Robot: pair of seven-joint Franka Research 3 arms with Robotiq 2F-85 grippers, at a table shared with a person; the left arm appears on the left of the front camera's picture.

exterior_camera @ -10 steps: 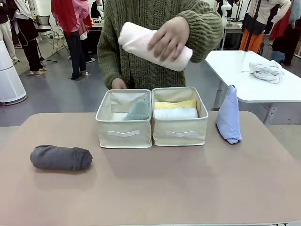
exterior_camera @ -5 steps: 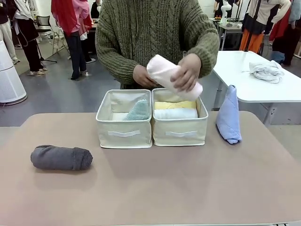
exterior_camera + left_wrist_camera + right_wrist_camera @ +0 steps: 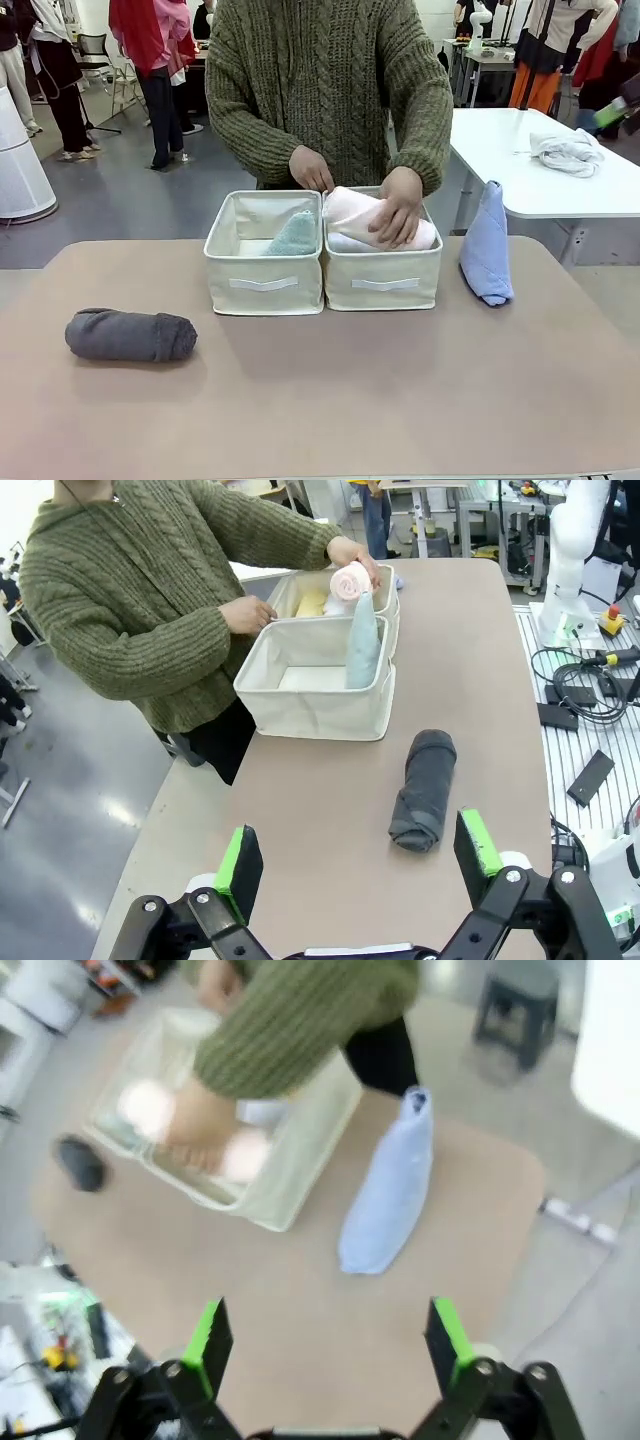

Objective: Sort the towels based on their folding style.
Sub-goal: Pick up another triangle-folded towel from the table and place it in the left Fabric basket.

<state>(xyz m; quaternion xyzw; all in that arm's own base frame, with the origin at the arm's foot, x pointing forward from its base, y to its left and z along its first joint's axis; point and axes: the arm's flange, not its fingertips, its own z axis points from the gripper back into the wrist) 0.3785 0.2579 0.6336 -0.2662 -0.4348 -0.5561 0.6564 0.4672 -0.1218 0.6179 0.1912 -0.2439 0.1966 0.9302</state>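
Spread wide and empty at the left: left arm's jaws, hovering high over the left end of the beige counter [image 3: 350, 400], aimed along it toward the bins. Below, on the near left, a dark grey rolled terry towel [image 3: 130, 336] on its side, well apart from everything else. Open surface all round it and a bare strip along the whole near edge.

At the middle, toward the far edge, two beige fabric bins touching side by side. In the left bin [image 3: 262, 283], a pale teal triangle-folded towel [image 3: 294, 236] upright against the shared wall. In the right bin [image 3: 383, 283], a pale pink rolled towel [image 3: 350, 208] on top of a white rolled towel [image 3: 345, 243], pressed down by a person's hand [image 3: 397, 208] with fingers curled over the roll. Other hand [image 3: 311, 170] at the far rim where the bins meet.

Just right of the bins, not touching, a periwinkle blue triangle-folded towel [image 3: 487, 245], long, tip toward the far edge.

Likewise spread and empty: right arm's jaws, high above the counter's right part, well to the right of the blue towel, in a blurred view.
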